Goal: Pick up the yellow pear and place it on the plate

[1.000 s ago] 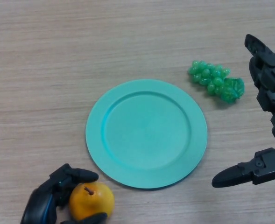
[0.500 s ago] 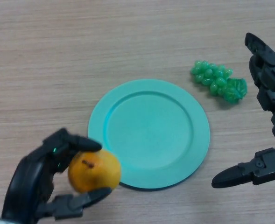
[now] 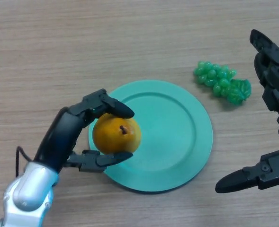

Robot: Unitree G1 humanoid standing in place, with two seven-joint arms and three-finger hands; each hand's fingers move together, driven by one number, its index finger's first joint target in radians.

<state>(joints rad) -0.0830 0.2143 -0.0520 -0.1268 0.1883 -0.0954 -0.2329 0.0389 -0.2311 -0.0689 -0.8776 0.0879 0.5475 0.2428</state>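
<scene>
A yellow-orange pear [image 3: 116,134] with a dark stem is held in my left hand [image 3: 66,130], whose fingers and thumb curl round it from above and below. The pear hangs over the left part of the teal plate [image 3: 177,137], which lies in the middle of the wooden table. Whether the pear touches the plate I cannot tell. My right hand [image 3: 274,75] stays at the right edge, fingers straight, thumb stretched out low, holding nothing.
A bunch of green grapes [image 3: 222,86] lies on the table to the upper right of the plate, close to my right hand.
My left hand has lifted the pear from the table's near left corner and carried it up and right, over the plate's left part. The right hand has not moved.
</scene>
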